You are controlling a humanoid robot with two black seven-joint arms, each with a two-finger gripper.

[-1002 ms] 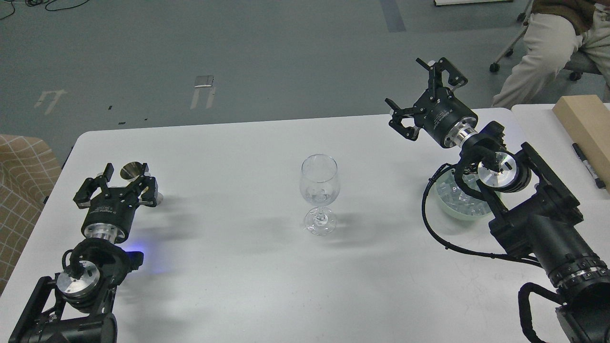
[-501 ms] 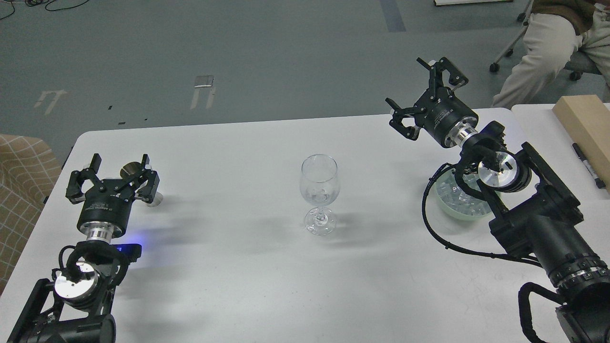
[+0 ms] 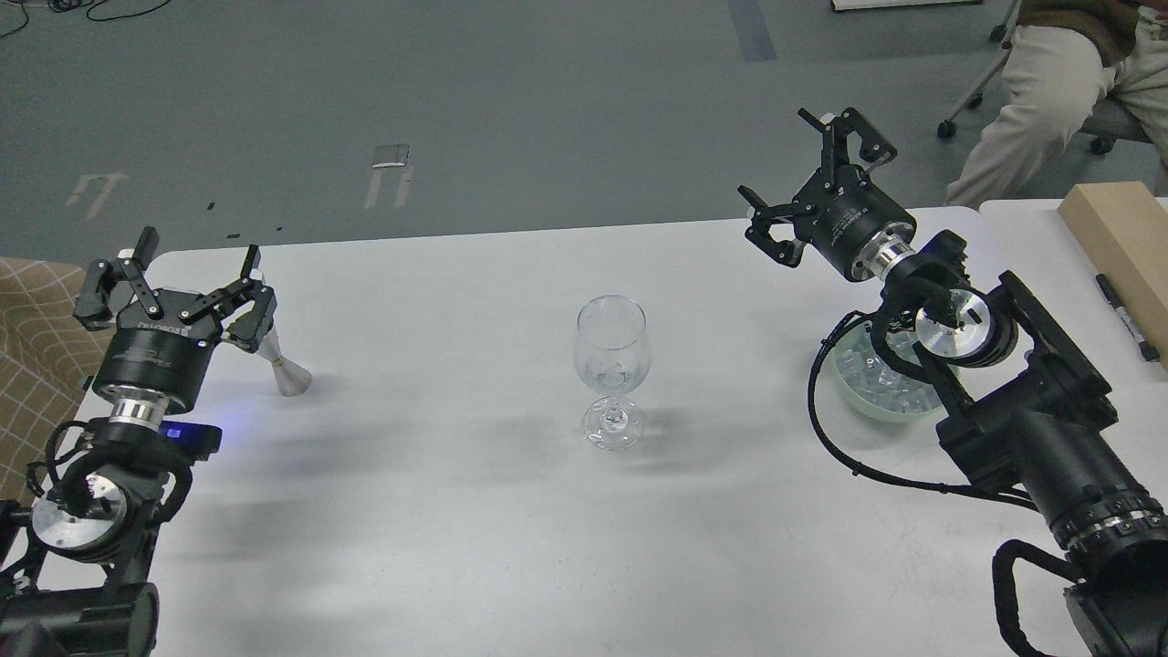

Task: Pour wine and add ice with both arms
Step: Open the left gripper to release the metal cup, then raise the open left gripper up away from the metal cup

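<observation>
Your left gripper (image 3: 187, 283) hung above the far left corner of the white table (image 3: 456, 511), its fingers spread apart and grasping nothing. Just to its right a small metal measuring cup (image 3: 285, 365) stood on the table, its top partly hidden behind one of the fingers, so whether that finger touched the cup could not be told. A blue light showed on the left arm (image 3: 91, 493) below the wrist ring. Your right gripper (image 3: 808, 182) was raised over the far right edge of the table, fingers released wide with nothing between them, pointing away toward the far left. The right arm (image 3: 1031, 438) ran back from it to the near right corner, with a black cable looping down onto the table. Partly hidden behind that arm's wrist sat a pale green bowl (image 3: 876, 406) on the right side of the table, and the ice (image 3: 871, 381) lay inside it as a heap of small clear cubes. A wine glass (image 3: 612, 370) stood upright in the middle of the table, well apart from both grippers, and something clear lay in the bottom of its bowl, though what it was could not be made out. On a second table at the far right lay a wooden block (image 3: 1118, 237) and a black marker (image 3: 1127, 318).
</observation>
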